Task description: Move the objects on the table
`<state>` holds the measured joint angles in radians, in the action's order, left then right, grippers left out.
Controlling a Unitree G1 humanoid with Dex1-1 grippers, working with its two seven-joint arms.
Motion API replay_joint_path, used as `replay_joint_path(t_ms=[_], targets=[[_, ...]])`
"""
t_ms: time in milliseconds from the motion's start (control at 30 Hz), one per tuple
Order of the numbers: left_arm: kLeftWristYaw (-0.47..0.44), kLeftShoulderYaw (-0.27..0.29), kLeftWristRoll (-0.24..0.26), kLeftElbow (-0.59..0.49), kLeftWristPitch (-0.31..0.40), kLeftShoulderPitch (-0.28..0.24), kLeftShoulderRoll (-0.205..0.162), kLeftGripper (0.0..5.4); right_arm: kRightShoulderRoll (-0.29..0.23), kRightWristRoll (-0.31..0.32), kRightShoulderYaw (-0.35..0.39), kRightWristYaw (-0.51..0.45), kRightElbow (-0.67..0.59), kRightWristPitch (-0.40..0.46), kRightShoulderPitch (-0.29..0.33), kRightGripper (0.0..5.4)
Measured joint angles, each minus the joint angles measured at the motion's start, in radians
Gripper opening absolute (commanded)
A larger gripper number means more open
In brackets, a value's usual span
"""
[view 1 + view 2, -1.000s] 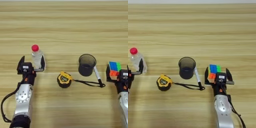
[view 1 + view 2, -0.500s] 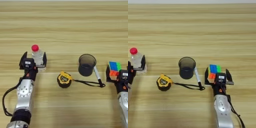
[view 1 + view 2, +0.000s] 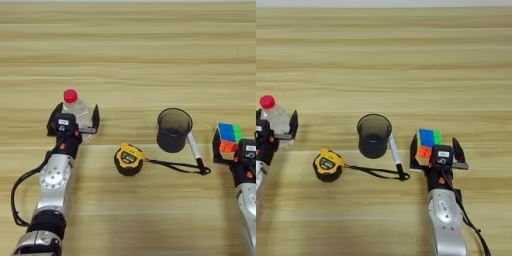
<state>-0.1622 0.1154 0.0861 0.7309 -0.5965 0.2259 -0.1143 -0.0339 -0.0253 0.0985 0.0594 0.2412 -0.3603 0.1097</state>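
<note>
while cup (image 3: 173, 130) touches pen (image 3: 194, 150), tape measure (image 3: 128, 158) lies beside.

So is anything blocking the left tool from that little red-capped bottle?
Nothing visible. The left tool already has a finger on either side of the small clear bottle. The tape measure and the cup sit off to its right.

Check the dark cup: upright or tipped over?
Upright. The dark translucent cup stands on the table with its round open rim facing up, and the white-black pen lies beside it.
</note>
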Motion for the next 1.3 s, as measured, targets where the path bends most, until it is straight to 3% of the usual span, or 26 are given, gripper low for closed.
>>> replay_joint_path(t_ms=[433, 700, 1300], targets=[[-0.018, 0.026, 0.002, 0.187, -0.023, 0.075, -0.006, 5.4, 0.007, -0.001, 0.0, 0.003, 0.0, -0.001, 0.0, 5.38], [-0.017, 0.038, 0.002, 0.239, -0.042, 0.098, -0.008, 5.4, 0.007, -0.001, 0.0, 0.004, 0.0, -0.001, 0.0, 5.38], [-0.029, 0.058, 0.004, 0.268, -0.077, 0.107, -0.009, 3.76, 0.007, -0.004, 0.0, 0.005, 0.0, -0.001, 0.0, 5.4]])
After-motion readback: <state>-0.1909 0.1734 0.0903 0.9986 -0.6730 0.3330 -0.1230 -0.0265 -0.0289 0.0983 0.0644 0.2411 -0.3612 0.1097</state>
